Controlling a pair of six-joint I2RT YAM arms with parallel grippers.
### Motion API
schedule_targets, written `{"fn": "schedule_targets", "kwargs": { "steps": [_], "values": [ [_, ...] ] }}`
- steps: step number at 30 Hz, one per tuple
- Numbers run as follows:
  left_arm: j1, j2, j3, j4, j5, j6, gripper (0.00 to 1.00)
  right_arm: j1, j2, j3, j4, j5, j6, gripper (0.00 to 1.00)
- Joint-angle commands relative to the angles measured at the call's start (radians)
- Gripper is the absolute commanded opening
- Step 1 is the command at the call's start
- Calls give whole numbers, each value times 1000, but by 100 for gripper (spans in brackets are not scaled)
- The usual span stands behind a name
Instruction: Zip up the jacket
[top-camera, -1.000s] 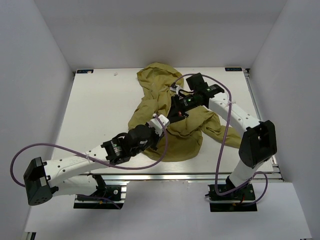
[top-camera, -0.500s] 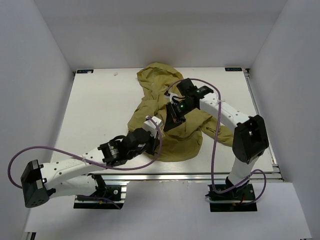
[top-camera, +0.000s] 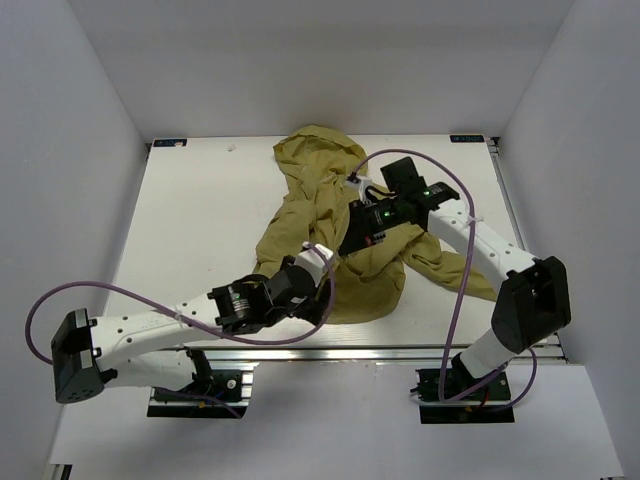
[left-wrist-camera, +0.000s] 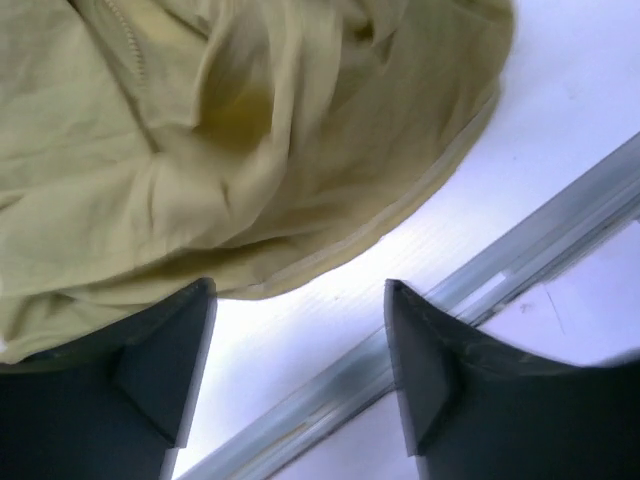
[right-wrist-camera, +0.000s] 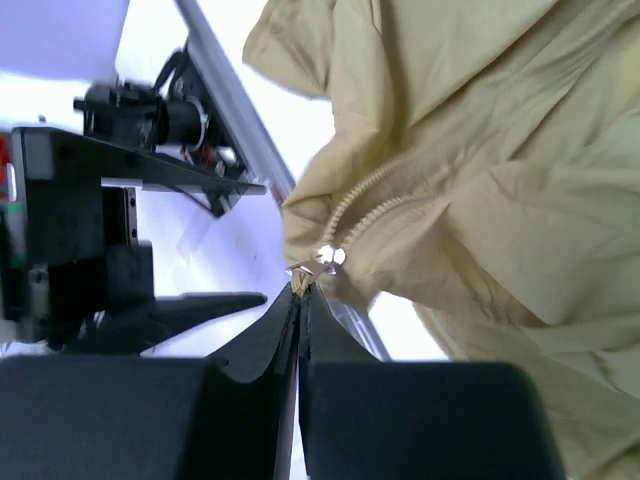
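White table (top-camera: 200, 220) holds the jacket (top-camera: 312, 160), purple cables (top-camera: 400, 152) looping above.

Bright even overhead light, soft shadows; wrist views blown-out white, near hands perhaps slightly blurred.

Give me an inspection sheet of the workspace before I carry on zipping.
Surface: white table, aluminium rail along near edge.
Job's things: jacket crumpled mid-table, zipper teeth exposed.
Clutter: tiny pale speck near far edge.
Grippers: left gripper open by the hem; right gripper shut on zipper pull.
Cables: purple cables loop off both arms, the right one over the jacket.
Surroundings: white walls on three sides.
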Motion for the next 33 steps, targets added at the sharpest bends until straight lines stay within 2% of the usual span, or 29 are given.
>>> {"fn": "schedule_targets", "kwargs": {
  "steps": [1, 3, 8, 13, 18, 22, 25, 26, 28, 30, 33],
  "values": [
    [-8, 32, 77, -46, -76, 42, 92, -14, -21, 42, 40, -9, 31, 0],
    [-9, 50, 107, -47, -87, 52, 98, -14, -18, 66, 28, -6, 43, 0],
    [-15, 53, 116, 40, -220, 133, 98, -15, 10, 158, -30, 5, 77, 0],
    [-23, 85, 122, 164, -284, 265, 98, -22, 23, 198, -37, -32, 111, 0],
    [-24, 124, 132, 276, -430, 371, 98, -28, 33, 212, -52, -55, 111, 0],
    [-24, 125, 87, 425, -407, 493, 98, -29, 36, 211, -50, -69, 109, 0],
    [-24, 153, 98, 468, -389, 533, 93, -29, 37, 208, -53, -73, 106, 0],
    [-24, 159, 99, 488, -384, 544, 87, -31, 37, 206, -55, -76, 105, 0],
    [-24, 170, 95, 502, -367, 581, 83, -32, 36, 206, -50, -87, 103, 0],
    [-24, 191, 101, 488, -354, 589, 81, -37, 36, 208, -50, -93, 103, 0],
    [-24, 208, 121, 456, -327, 583, 72, -45, 36, 206, -47, -99, 106, 0]
  ]
}}
